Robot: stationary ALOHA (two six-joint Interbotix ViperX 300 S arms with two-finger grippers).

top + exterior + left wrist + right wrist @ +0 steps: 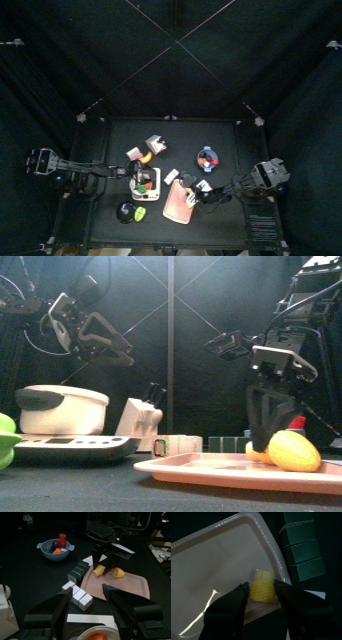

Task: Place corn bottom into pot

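On the left, the left gripper (90,609) hangs high above the counter (80,491) with its jaws open, holding nothing. Under it sits a white cooker (60,411). Next come some small blocks (81,598). Then the pink tray (214,471), and on it lies the corn piece (263,589). The right gripper (261,594) is right over the corn, jaws open wide, one on each side. So this looks like the grabbing step. Next the jaws need to squeeze the corn and carry it to the pot. A blue bowl (55,551) sits far off.
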